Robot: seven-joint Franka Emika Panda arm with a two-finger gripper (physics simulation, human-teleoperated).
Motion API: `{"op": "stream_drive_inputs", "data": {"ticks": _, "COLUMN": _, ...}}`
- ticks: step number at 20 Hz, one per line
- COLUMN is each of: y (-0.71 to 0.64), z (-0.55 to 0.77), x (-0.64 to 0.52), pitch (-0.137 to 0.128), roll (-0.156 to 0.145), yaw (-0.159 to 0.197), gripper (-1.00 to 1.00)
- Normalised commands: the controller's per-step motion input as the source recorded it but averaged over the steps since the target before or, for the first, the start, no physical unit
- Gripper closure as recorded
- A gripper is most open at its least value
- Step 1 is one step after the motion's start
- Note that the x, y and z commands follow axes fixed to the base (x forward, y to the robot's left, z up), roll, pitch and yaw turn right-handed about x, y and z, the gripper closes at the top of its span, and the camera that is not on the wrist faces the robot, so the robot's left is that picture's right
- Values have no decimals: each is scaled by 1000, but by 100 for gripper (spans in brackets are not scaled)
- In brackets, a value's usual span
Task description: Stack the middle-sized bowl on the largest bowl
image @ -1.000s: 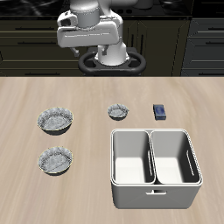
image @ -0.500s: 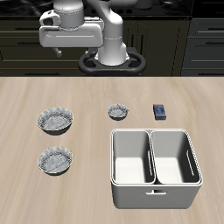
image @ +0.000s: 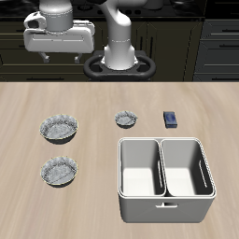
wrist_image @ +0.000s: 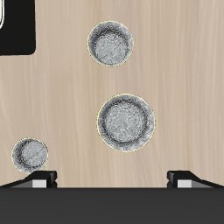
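Three grey shiny bowls with smooth rims sit on the table (image: 103,201), and we take the task's pair to be the two near-twins that stand apart from the tiny one. In the exterior view the middle-sized bowl (image: 59,171) (wrist_image: 111,44) lies nearer the table's front edge, at 6 o'clock from the largest bowl (image: 59,129) (wrist_image: 128,122). The two are close but not touching, and both sit upright and empty. We judge their sizes only by a slight margin.

The tiny bowl (image: 126,119) (wrist_image: 31,154) stands at about 3 o'clock from the largest bowl, a little farther back. A small dark blue block (image: 171,119) lies beyond it at 3 o'clock again. A white two-compartment bin (image: 165,200) fills the table at roughly 5 o'clock from the tiny bowl.

The claw (wrist_image: 112,178) hangs high, well above the table and well apart from every bowl. In the exterior view it shows at about 12 o'clock from the largest bowl, over the table's back edge. The middle-sized bowl lies farther from it than the largest bowl does, along the same 6 o'clock line. From the wrist view both big bowls lie ahead of the fingertips (wrist_image: 39,178), and the largest is the closer one.

We see the two fingertips spread wide, close to their full opening. Nothing lies between them and they touch nothing.
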Motion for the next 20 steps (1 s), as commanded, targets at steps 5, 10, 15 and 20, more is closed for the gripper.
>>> {"op": "stream_drive_inputs", "data": {"ticks": 5, "y": -391, "z": 13, "x": 173, "pitch": 6, "roll": -4, "yaw": 34, "gripper": -100}}
{"op": "stream_drive_inputs", "data": {"ticks": 10, "y": -262, "z": -12, "x": 184, "pitch": 7, "roll": 44, "yaw": 29, "gripper": -100}}
{"op": "stream_drive_inputs", "data": {"ticks": 15, "y": -190, "z": 43, "x": 92, "pitch": -22, "roll": 28, "yaw": -12, "gripper": -100}}
{"op": "stream_drive_inputs", "data": {"ticks": 20, "y": -305, "z": 176, "x": 146, "pitch": -59, "roll": -20, "yaw": -3, "gripper": -100}}
